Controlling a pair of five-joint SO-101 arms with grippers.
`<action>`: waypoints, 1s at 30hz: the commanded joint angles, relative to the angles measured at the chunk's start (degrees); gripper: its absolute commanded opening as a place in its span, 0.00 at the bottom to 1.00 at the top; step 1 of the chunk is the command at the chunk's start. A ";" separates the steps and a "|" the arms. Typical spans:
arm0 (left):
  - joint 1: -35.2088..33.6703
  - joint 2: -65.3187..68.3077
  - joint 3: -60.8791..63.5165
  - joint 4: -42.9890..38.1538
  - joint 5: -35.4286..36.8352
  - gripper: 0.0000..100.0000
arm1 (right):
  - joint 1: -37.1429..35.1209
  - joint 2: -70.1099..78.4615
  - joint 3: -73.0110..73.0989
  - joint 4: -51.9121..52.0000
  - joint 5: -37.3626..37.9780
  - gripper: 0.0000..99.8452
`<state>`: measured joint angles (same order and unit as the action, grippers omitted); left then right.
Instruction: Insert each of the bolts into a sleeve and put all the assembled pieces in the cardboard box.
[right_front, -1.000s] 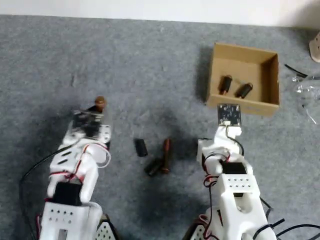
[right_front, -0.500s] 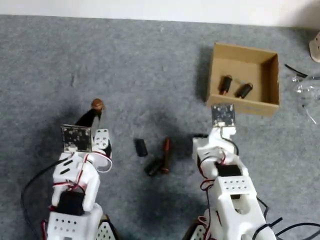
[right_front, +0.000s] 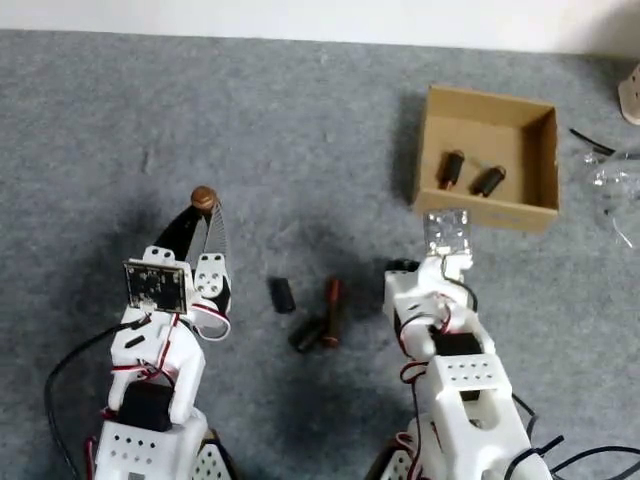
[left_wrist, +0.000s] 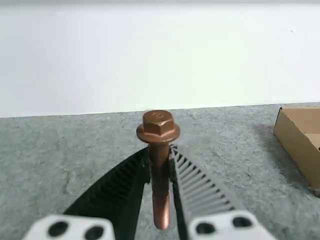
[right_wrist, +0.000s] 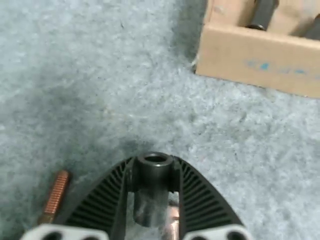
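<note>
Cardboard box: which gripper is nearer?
Right. The right gripper, holding a sleeve, sits just short of the cardboard box; the left gripper, holding a bolt, is much farther off.

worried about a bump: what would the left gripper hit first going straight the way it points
Way looks free: ahead of the left gripper, shut on the copper hex-head bolt, lies grey carpet, then a white wall.

- grips a bolt (left_wrist: 158, 126) in the left gripper (left_wrist: 160, 150), fingers pressed against its shank, head past the tips.
- clamps a sleeve (right_wrist: 152, 165) between the right gripper's (right_wrist: 153, 168) tips.
- keeps left arm (right_front: 160, 340) and right arm (right_front: 445, 340) side by side, left wrist about level, right wrist tipped downward.
</note>
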<state>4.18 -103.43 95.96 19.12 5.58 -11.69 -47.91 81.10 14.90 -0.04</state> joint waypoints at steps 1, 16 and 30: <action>0.75 -0.31 1.27 2.55 0.18 0.01 | -1.01 -2.07 0.04 -1.80 -0.70 0.00; 0.75 -0.22 1.27 4.04 0.44 0.01 | -1.98 -44.88 22.02 -1.45 -0.70 0.00; 0.13 -0.66 -0.40 1.85 0.35 0.01 | -24.40 -55.69 23.78 7.78 -0.79 0.00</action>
<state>4.18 -103.43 95.96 24.40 5.58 -30.59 -103.47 95.87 22.20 -0.40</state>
